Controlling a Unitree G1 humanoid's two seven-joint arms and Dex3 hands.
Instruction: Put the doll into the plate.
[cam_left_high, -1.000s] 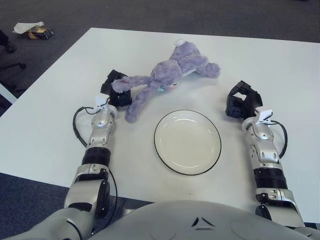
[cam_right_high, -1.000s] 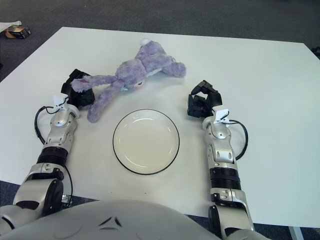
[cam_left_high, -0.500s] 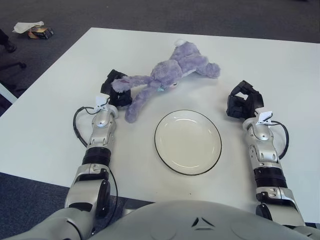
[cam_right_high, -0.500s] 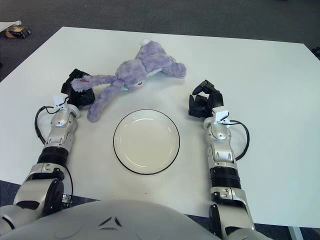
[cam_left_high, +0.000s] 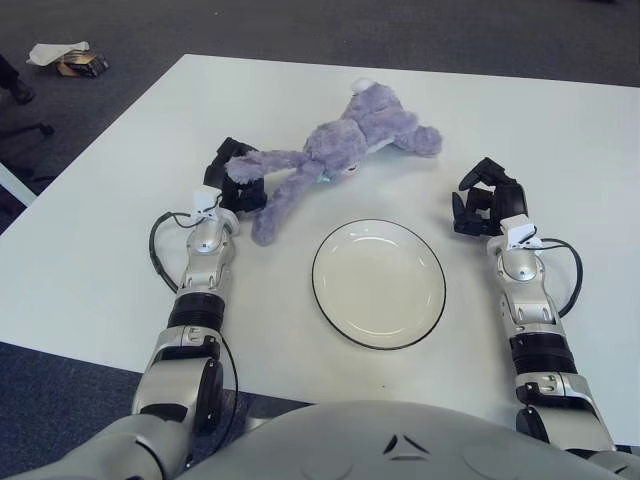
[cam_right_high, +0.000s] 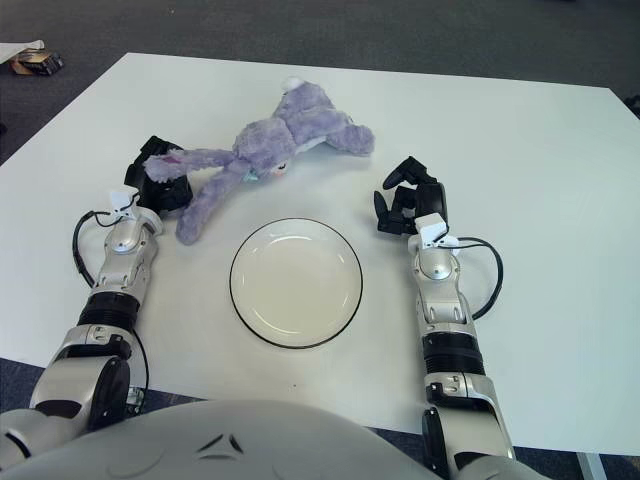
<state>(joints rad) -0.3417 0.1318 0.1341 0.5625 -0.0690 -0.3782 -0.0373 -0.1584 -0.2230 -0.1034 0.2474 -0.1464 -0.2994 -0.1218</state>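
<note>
The purple doll (cam_left_high: 340, 150) lies on the table (cam_left_high: 110, 200) beyond the empty plate (cam_left_high: 379, 284), one long limb draped over the left hand (cam_left_high: 235, 180), seemingly pinched, so it may slip free; the right hand (cam_left_high: 486, 198) hovers closed, holding nothing.

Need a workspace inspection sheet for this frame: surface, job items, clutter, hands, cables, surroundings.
Surface: white table.
Job's things: purple doll lies beyond the plate; plate holds nothing.
Clutter: nothing seen on the table.
Hands: left hand at the doll's long ear, grasp unclear; right hand right of the plate, holds nothing.
Cables: black loops at both wrists.
Surroundings: dark carpet; small box and paper on the floor, far left.
</note>
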